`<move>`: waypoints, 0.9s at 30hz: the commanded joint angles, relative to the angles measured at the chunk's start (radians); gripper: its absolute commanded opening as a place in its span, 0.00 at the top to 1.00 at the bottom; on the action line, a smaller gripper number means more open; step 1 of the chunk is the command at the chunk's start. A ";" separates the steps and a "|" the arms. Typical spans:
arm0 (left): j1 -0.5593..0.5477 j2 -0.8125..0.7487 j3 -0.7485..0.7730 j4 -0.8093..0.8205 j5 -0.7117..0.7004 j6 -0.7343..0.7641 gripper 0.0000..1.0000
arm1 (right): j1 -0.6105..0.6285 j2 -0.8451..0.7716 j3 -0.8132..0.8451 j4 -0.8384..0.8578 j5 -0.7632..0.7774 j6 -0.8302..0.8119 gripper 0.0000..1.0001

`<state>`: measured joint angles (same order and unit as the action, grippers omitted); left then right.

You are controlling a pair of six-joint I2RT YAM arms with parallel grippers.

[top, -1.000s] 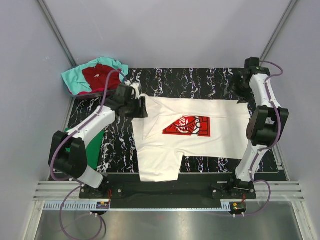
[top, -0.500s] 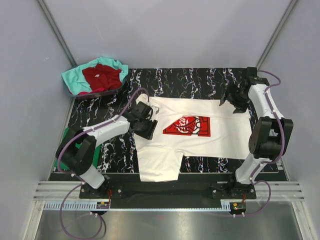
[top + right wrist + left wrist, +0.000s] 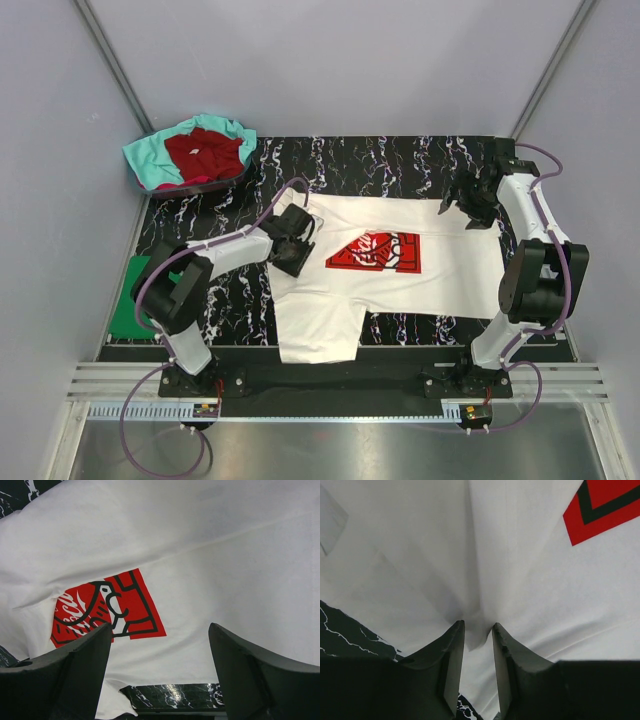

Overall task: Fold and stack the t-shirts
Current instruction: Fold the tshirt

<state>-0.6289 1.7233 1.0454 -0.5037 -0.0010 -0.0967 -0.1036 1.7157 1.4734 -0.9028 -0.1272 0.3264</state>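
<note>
Slid in from ten o'clock to pinch the white t-shirt (image 3: 400,290), flat on the counter (image 3: 380,160), between narrowed left fingers (image 3: 452,650), with right fingers (image 3: 85,655) wide at two o'clock; adjusting the first fold, next likely tugging that side straight.

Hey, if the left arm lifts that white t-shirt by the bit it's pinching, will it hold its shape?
Probably not: the white t-shirt looks floppy, creases fanning from the left gripper. Thin and likely light, so it should drape and drag rather than lift flat.
</note>
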 commanded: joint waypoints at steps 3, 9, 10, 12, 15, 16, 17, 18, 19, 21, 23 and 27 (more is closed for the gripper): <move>-0.009 0.018 0.064 0.007 -0.062 0.019 0.74 | 0.002 -0.021 -0.002 0.031 -0.035 -0.004 0.14; -0.018 0.013 0.087 -0.016 -0.077 0.023 0.92 | -0.001 0.010 0.001 0.027 -0.008 0.037 0.14; -0.022 0.009 0.088 -0.027 -0.082 0.023 1.00 | -0.004 0.015 -0.005 0.025 -0.002 0.054 0.15; -0.023 -0.007 0.105 -0.045 -0.091 0.017 1.00 | -0.037 0.031 -0.015 0.031 -0.014 0.117 0.17; -0.026 -0.043 0.158 -0.102 -0.106 -0.014 1.00 | -0.103 0.056 -0.045 0.054 -0.060 0.189 0.22; -0.029 -0.051 0.180 -0.145 -0.112 -0.037 1.00 | -0.122 0.065 -0.054 0.065 -0.071 0.201 0.23; -0.031 -0.057 0.201 -0.168 -0.116 -0.046 1.00 | -0.139 0.076 -0.059 0.070 -0.084 0.209 0.25; -0.032 -0.068 0.256 -0.186 -0.114 -0.054 1.00 | -0.165 0.097 -0.061 0.074 -0.098 0.218 0.26; -0.035 -0.074 0.280 -0.214 -0.113 -0.067 1.00 | -0.174 0.108 -0.061 0.080 -0.098 0.220 0.27; -0.040 -0.082 0.333 -0.236 -0.103 -0.074 1.00 | -0.200 0.136 -0.059 0.087 -0.095 0.224 0.29; -0.045 -0.077 0.412 -0.262 -0.094 -0.075 1.00 | -0.238 0.154 -0.053 0.096 -0.100 0.232 0.31; -0.051 -0.067 0.502 -0.292 -0.071 -0.075 1.00 | -0.286 0.220 -0.012 0.091 -0.085 0.227 0.32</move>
<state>-0.6716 1.6901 1.4822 -0.7517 -0.0837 -0.1589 -0.3698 1.9038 1.4143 -0.8280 -0.2043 0.5358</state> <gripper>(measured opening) 0.016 0.684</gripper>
